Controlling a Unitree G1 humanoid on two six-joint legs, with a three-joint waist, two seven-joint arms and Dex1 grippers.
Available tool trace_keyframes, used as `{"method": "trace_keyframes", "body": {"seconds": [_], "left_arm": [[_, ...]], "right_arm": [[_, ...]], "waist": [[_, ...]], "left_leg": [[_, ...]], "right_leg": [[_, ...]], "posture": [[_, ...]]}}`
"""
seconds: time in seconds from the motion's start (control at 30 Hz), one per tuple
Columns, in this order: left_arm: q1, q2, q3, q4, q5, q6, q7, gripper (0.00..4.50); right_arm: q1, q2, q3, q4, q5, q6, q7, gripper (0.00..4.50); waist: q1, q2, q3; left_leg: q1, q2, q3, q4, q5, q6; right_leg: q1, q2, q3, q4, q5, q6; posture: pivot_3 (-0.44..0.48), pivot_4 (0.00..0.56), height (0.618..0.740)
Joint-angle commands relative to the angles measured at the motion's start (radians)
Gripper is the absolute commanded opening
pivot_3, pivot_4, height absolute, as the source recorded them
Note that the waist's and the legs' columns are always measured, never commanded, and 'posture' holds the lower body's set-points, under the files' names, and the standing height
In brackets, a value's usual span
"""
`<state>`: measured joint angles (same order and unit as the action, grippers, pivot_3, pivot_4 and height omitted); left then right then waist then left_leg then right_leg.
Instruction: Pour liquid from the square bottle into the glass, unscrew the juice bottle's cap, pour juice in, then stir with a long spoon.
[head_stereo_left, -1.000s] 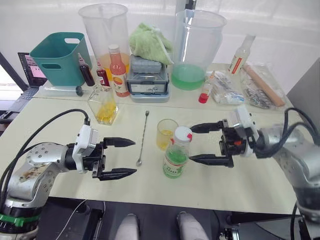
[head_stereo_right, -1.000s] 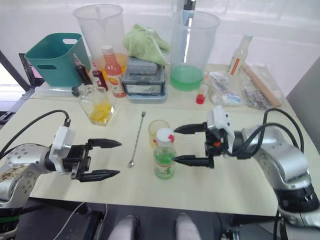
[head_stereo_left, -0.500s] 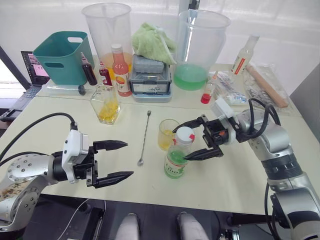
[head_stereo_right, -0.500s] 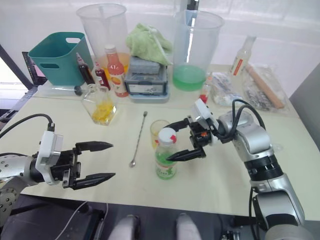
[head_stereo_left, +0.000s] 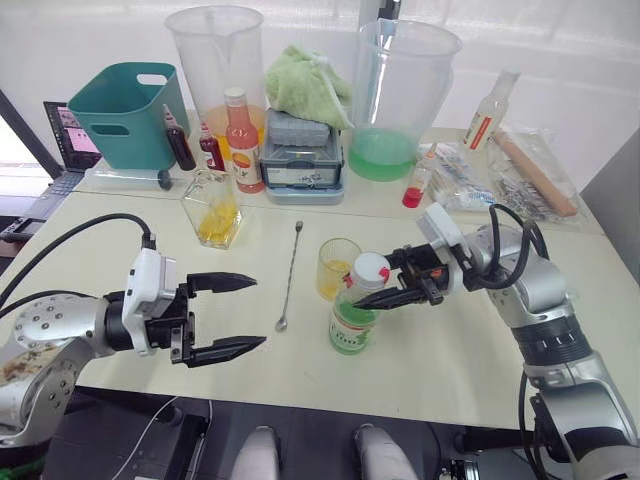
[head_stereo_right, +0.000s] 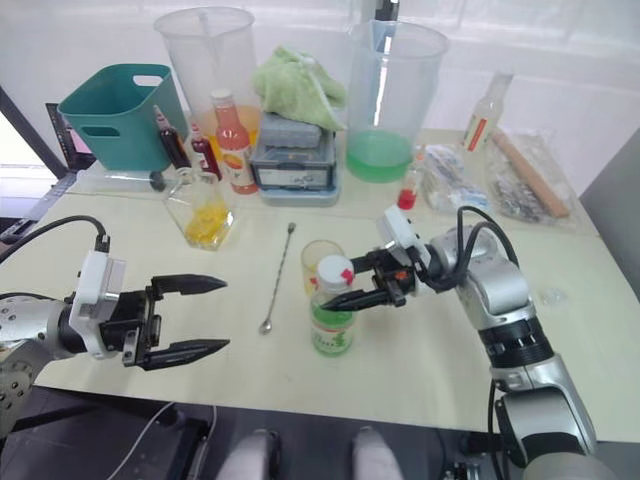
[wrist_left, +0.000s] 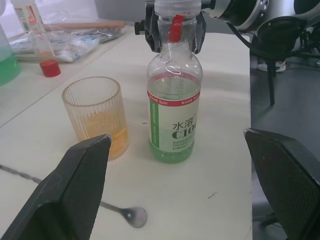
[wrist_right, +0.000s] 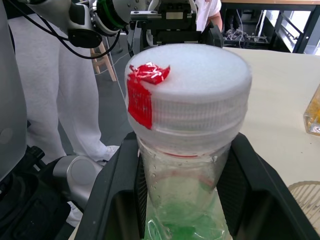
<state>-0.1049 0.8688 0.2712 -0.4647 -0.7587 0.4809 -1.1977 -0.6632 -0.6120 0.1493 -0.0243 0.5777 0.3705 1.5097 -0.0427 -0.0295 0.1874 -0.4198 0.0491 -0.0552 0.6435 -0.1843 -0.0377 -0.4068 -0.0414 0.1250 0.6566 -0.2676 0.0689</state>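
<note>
right end effector (head_stereo_left: 385, 283): fingers either side of the juice bottle (head_stereo_left: 352, 312) neck, grip unclear;
left end effector (head_stereo_left: 232, 316): spread apart, well left of the juice bottle

Juice bottle (head_stereo_left: 352, 318): upright on the tabletop, pale green liquid filling most of its body, its neck between the right end effector (head_stereo_left: 385, 283) fingers. Cap (head_stereo_left: 369, 269): white, red-marked, on. Glass (head_stereo_left: 335, 268): we note yellow liquid, just beyond the bottle. Long spoon (head_stereo_left: 288, 277): flat, between both end effectors. Square bottle (head_stereo_left: 212, 207): upright, beyond the left end effector (head_stereo_left: 228, 316).
</note>
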Motion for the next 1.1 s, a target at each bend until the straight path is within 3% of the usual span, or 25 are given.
{"method": "trace_keyframes", "body": {"seconds": [0.03,0.43,0.67,0.7,0.9,1.1], "left_arm": [[-0.066,0.003,-0.045,0.045,0.011,-0.028,-0.042,4.5],[-0.279,-0.059,-0.202,0.232,0.071,-0.072,-0.144,4.5],[-0.305,-0.082,-0.218,0.25,0.088,-0.079,-0.148,4.5],[-0.305,-0.084,-0.218,0.249,0.088,-0.077,-0.148,4.5],[-0.302,-0.087,-0.211,0.245,0.07,-0.059,-0.147,4.5],[-0.316,-0.105,-0.22,0.22,0.051,-0.041,-0.138,4.5]], "right_arm": [[0.041,-0.009,-0.084,-0.149,0.066,0.06,-0.108,1.34],[0.293,0.018,-0.151,-0.539,0.094,0.226,-0.532,1.34],[0.35,0.028,-0.129,-0.586,0.104,0.28,-0.642,1.34],[0.349,0.029,-0.135,-0.587,0.122,0.295,-0.651,2.41],[0.304,-0.019,-0.179,-0.554,0.164,0.307,-0.611,4.42],[0.346,-0.122,-0.326,-0.525,0.286,0.34,-0.542,4.47]], "waist": [[-0.001,0.0,0.0],[0.001,0.0,0.0],[-0.005,0.0,0.0],[-0.005,0.0,0.0],[-0.003,0.0,0.0],[0.001,0.0,0.0]], "left_leg": [[0.0,0.0,0.0,0.0,0.0,0.0],[-0.001,0.0,-0.001,0.0,0.0,0.0],[-0.002,0.0,0.0,0.0,0.0,0.0],[-0.002,0.0,0.0,0.0,0.0,0.0],[-0.002,0.0,-0.001,0.0,0.0,0.0],[-0.002,0.0,-0.001,0.0,0.0,0.0]], "right_leg": [[0.0,0.0,0.0,0.0,0.0,0.0],[-0.001,0.0,0.0,0.001,0.0,0.0],[-0.001,0.0,0.001,0.0,0.0,0.0],[-0.001,0.0,0.0,0.001,0.0,0.0],[-0.001,0.0,0.0,0.0,0.0,0.0],[-0.001,0.0,0.0,0.0,0.0,0.0]], "posture": [[0.0,0.15,0.723],[0.0,0.15,0.723],[0.0,0.15,0.723],[0.0,0.15,0.723],[0.0,0.15,0.723],[0.0,0.15,0.723]]}}
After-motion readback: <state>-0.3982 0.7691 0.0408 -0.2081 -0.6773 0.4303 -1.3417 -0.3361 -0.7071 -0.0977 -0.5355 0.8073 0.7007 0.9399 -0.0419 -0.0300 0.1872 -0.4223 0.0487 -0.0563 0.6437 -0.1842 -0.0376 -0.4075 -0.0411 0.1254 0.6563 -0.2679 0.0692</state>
